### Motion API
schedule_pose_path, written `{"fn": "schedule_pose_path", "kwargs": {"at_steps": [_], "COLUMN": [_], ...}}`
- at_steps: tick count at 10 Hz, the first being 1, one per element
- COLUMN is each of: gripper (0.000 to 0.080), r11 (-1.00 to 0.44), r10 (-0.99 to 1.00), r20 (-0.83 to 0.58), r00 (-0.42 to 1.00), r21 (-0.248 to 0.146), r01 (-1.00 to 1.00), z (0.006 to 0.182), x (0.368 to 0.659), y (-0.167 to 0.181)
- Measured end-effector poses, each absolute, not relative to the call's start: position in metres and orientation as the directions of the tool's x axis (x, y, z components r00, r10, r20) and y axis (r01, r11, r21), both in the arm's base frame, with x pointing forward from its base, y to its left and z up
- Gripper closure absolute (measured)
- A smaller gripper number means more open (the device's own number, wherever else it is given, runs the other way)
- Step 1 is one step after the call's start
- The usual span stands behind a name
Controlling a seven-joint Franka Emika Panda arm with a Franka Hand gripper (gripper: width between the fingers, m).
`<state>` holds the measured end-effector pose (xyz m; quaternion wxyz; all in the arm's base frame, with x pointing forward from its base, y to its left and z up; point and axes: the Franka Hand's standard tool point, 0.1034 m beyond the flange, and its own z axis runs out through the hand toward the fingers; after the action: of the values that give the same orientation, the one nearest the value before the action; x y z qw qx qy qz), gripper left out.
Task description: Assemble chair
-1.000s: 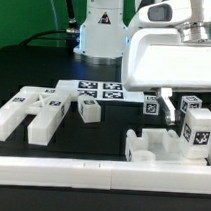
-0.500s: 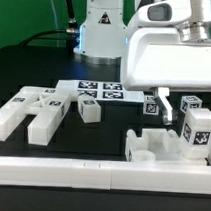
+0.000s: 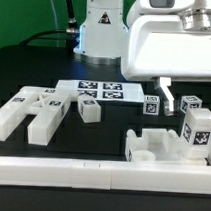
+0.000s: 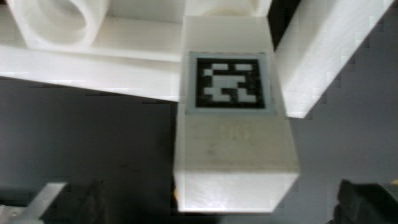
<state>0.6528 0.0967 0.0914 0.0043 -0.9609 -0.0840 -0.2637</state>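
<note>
pincer spread, chair leg crosswise beneath

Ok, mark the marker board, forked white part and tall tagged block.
marker board [image 3: 99, 90]: exterior view, tagged top.
forked white part [image 3: 40, 125]: exterior view, two prongs.
tall tagged block [image 3: 199, 134]: exterior view, tagged front.

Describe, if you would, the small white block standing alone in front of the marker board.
Find the marker board, the flat tagged sheet mid-table. Directly in front of its near edge sits a small white block. Unlike the long white parts to the exterior view's left, it is cube-like, stands apart and shows one tag.
</note>
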Motion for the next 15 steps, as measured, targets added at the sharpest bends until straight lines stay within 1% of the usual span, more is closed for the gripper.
{"fn": "schedule_pose_path", "kwargs": {"at_steps": [1,3,4,5,6,7,10,11,12,13,15], "gripper": [0.0151,0.0151,0.0151,0.0151,0.0151,0.0151,0.0151,0.0261,0.0396,0.0511,0.0511], "r11": [-0.986,-0.986,-0.986,-0.986,-0.985,-0.986,-0.986,-0.986,-0.986,-0.988,-0.99], "r10": [0.162,0.163,0.165,0.166,0.168,0.166,0.165,0.165,0.165,0.15,0.139], "r20": [0.406,0.271,0.227,0.142,0.092,0.116,0.113,0.112,0.112,0.112,0.112], "r00": [0.9,0.949,0.96,0.976,0.981,0.979,0.98,0.98,0.98,0.982,0.984], "r21": [0.023,0.009,0.004,-0.006,-0.012,-0.009,-0.01,-0.01,-0.01,-0.012,-0.013], "r01": [0.167,0.167,0.168,0.168,0.17,0.168,0.167,0.167,0.167,0.152,0.141], "z": [0.0843,0.0824,0.0812,0.08,0.0823,0.0833,0.0848,0.0844,0.0844,0.0844,0.0844], "x": [0.6507,0.6542,0.6542,0.6491,0.6519,0.6574,0.6582,0.658,0.6579,0.658,0.658], "y": [0.0971,0.0952,0.096,0.0978,0.0969,0.095,0.0942,0.0942,0.0942,0.0944,0.0944]}}
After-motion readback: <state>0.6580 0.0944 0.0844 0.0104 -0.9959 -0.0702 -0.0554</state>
